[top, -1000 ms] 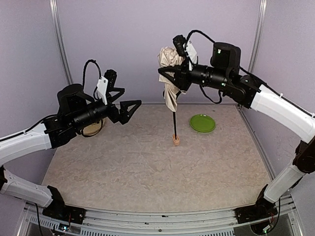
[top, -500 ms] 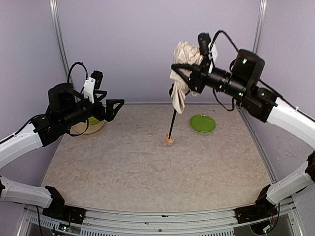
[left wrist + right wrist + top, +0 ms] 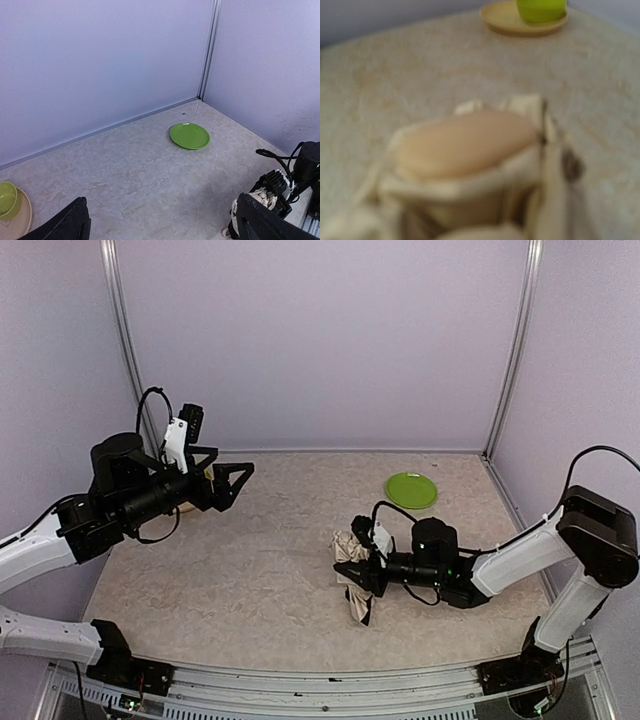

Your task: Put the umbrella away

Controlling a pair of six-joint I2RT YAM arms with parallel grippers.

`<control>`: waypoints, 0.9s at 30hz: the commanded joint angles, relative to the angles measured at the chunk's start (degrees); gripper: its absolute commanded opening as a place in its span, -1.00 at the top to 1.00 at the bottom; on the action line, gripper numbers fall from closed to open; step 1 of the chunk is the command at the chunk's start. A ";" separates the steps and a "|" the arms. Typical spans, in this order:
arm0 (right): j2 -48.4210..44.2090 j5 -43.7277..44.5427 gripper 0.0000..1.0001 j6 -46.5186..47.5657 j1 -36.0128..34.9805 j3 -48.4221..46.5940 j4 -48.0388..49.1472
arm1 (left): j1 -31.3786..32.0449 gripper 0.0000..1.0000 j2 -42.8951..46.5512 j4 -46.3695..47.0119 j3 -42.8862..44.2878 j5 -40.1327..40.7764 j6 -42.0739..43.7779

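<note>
Shows, from above, two robot arms reaching over a pale marbled table (image 3: pixel 230 590).

At left, raised clear of the surface and pointing toward the middle: the left gripper (image 3: pixel 240 483), spread as wide as can be, holding nothing and touching nothing. From its own wrist camera, shows the two dark fingers (image 3: pixel 67 225) far apart at the bottom corners, with tabletop in view between them.

At right, stretched low and pointing leftward: the right gripper (image 3: pixel 352 575), a little above the table in the near middle, partly closed and clamped on the umbrella (image 3: pixel 347 543). Finds the umbrella collapsed into a crumpled cream bundle held above the table, with fabric bulging past the jaws on the far side and a fold with a dark underside trailing on the near side. From the right wrist camera, heavily blurred: fills the lower frame with cream fabric pressed close to the lens, folds packed together.

Elsewhere on the table: a green plate (image 3: pixel 411 490) toward the back right, well apart from the umbrella. At the back left: a tan saucer (image 3: pixel 520 22) with a lime-green cup (image 3: pixel 540 9) standing on it, mostly hidden behind the left arm in the overhead view. Around the table on three sides: plain lilac walls (image 3: pixel 320 340).
</note>
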State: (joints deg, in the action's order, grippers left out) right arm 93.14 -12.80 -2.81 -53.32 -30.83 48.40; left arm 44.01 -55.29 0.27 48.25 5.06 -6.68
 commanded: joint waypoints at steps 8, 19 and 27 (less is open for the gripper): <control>-3.01 -9.60 0.65 -2.97 2.02 -20.92 -18.39 | 5.12 -0.98 -3.68 0.22 1.12 6.22 0.94; -0.23 -14.29 0.51 -28.06 3.80 -27.18 -16.03 | 9.45 -0.94 -5.99 7.30 -4.80 -1.66 4.11; 6.89 -14.04 0.37 -45.64 4.64 -25.94 -20.90 | 7.28 -0.95 -11.98 2.52 -3.39 -0.98 0.76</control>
State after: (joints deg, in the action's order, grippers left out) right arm 97.30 -26.55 -37.54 -49.36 -58.04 26.61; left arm 52.38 -63.92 4.64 43.27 4.91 -3.97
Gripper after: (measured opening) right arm 0.348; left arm 0.980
